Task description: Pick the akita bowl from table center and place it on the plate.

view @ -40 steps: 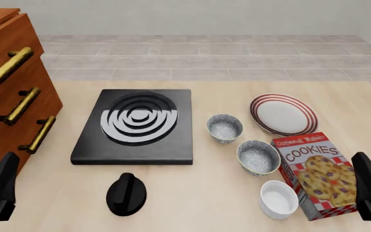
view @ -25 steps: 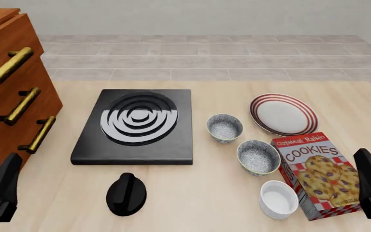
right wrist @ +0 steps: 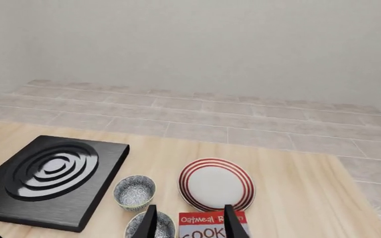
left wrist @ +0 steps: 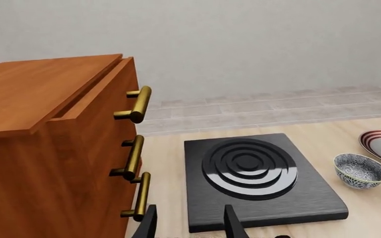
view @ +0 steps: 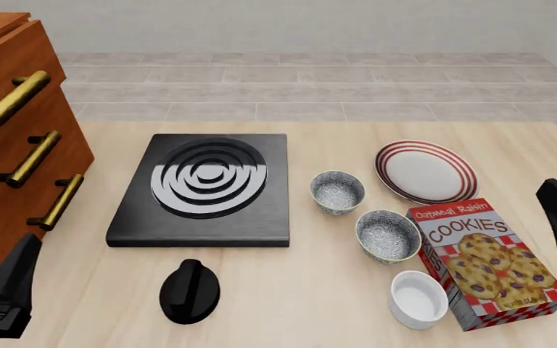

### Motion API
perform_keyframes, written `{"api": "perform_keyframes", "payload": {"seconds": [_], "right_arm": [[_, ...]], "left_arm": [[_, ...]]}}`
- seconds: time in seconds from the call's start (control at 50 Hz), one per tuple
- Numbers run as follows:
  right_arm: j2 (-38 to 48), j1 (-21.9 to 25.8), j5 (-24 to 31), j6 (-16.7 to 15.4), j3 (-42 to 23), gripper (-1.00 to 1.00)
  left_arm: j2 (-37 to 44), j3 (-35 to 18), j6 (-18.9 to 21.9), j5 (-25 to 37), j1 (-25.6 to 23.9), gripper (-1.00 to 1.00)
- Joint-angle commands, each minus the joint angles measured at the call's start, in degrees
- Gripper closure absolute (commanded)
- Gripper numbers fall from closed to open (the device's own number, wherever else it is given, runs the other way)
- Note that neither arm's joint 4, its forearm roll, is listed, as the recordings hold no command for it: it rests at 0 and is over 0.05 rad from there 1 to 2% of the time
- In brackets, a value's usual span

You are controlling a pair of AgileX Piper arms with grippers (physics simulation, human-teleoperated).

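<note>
Speckled grey-white ceramic sits right at the middle of the table: that's the akita bowl [view: 338, 192], upright on the pale wood table [view: 336, 304], just right of the black hob slab [view: 204, 190] and not touching it; the plate [view: 426, 172] with the red rings is close by, to its right and slightly further back, with a small gap between them, and nothing is on it; a near-twin second bowl [view: 389, 236] sits nearer the arms, up against the cookie box [view: 484, 263], and a plain white bowl [view: 419, 299] is nearer still, beside the box's front corner; there's also a black knob [view: 189, 291] in front of the hob and a wooden drawer cabinet [view: 12, 138] with brass handles on the left; the left gripper [left wrist: 189, 224] has its fingers spread apart with nothing between them, low near the cabinet side; the right gripper [right wrist: 190, 221] is likewise spread and empty, looking down over the second bowl and the box; both are well apart from the akita bowl; in the front view only dark arm bits show at the edges.
</note>
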Motion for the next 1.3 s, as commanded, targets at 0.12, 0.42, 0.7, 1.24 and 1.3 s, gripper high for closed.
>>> {"api": "perform_keyframes", "payload": {"seconds": [0.12,0.42,0.7,1.24,1.3], "right_arm": [[19.81,7.97,-4.41,-5.89,-8.14,-1.0],[39.46,13.98,-9.52,-6.27,-14.51,-1.0],[55.61,15.92,-10.45,-1.91,-20.08,-1.0],[86.65,13.24,-9.38,-1.03,-38.11,-1.0],[88.61,12.04,-9.39,-2.46,-39.37,-1.0]], "left_arm": [[0.2,0.03,0.26,0.37,-1.02,-1.0],[0.61,0.01,-0.58,0.14,-1.61,-1.0],[0.78,0.01,-1.29,0.31,-1.79,-1.0],[4.02,0.0,-2.42,-2.86,-3.15,-1.0],[3.68,-0.01,-2.58,-2.5,-3.08,-1.0]]}}
